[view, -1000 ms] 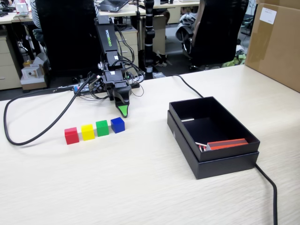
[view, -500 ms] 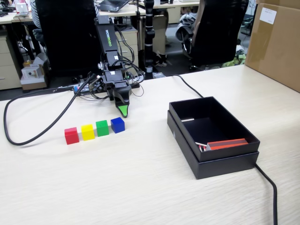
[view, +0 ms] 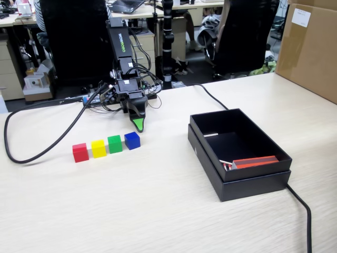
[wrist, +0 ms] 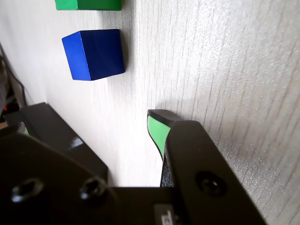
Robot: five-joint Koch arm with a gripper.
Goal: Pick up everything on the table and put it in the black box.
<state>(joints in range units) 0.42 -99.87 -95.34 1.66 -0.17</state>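
Observation:
Four small cubes stand in a row on the table (view: 131, 211): red (view: 80, 152), yellow (view: 98, 148), green (view: 115, 144) and blue (view: 132, 140). My gripper (view: 138, 126) points down at the tabletop just behind the blue cube, apart from it. In the wrist view the gripper (wrist: 91, 115) is open: bare table shows between its green-padded jaws, and nothing is held. The blue cube (wrist: 93, 54) lies ahead of the jaws, with the edge of the green cube (wrist: 86, 3) beyond it. The black box (view: 253, 187) sits open at the right.
Red-and-white flat strips (view: 255, 162) lie inside the box. A black cable (view: 31, 153) loops over the table's left side, and another (view: 301, 205) runs past the box's right corner. A brown carton (view: 310, 47) stands at the far right. Office chairs stand behind the table.

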